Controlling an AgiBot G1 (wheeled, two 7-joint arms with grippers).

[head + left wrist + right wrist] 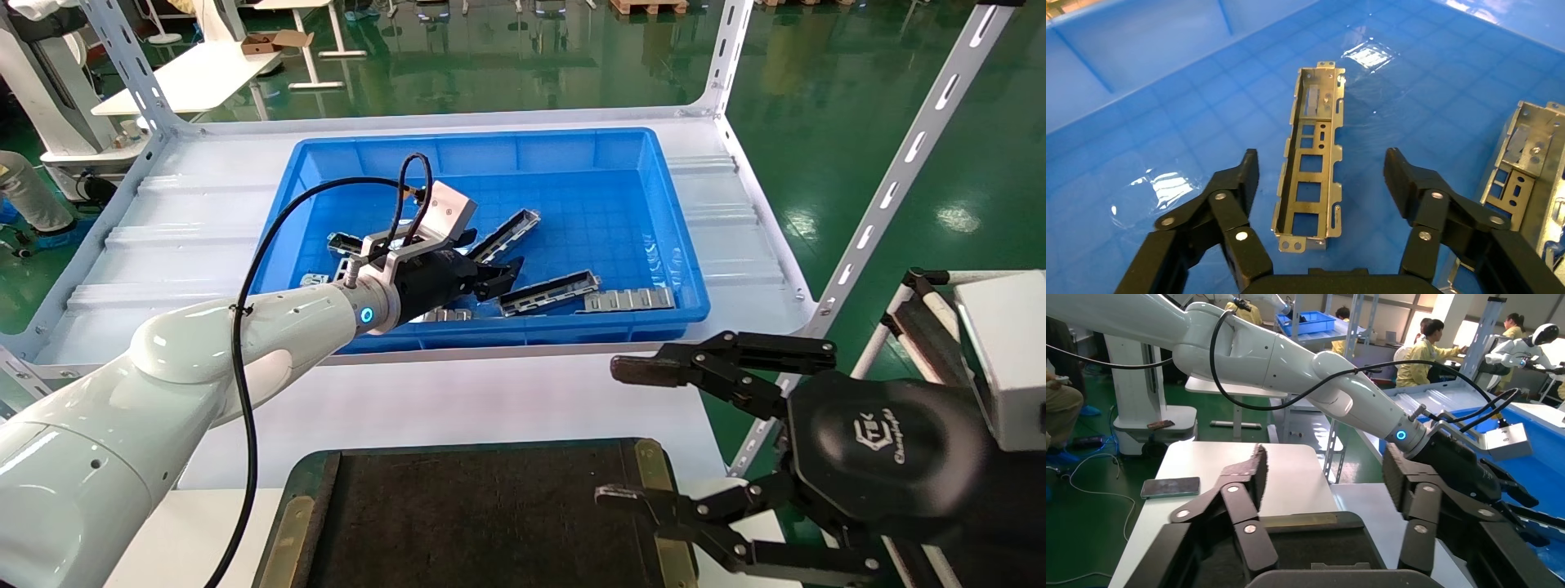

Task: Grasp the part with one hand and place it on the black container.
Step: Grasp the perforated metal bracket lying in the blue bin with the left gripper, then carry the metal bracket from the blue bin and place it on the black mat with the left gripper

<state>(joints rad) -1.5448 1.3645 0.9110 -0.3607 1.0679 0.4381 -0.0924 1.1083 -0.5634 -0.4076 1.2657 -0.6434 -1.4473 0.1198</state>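
The part (1309, 165), a silver channel strip with rectangular cut-outs, lies on the floor of the blue bin (1156, 104). My left gripper (1322, 168) is open, low over the part, with one finger on each side and neither touching it. In the head view my left gripper (500, 278) is inside the bin (572, 155), and a strip (549, 292) lies just beyond its fingertips. The black container (482, 514) sits at the table's near edge. My right gripper (617, 433) is open and empty, above the container's right end (1315, 522).
More strips lie in the bin: one (511, 234) behind the left gripper, one (1529, 165) beside it, and a flat plate (629, 300) by the front wall. White rack posts (899, 175) stand on the right. White tabletop (458, 400) lies between bin and container.
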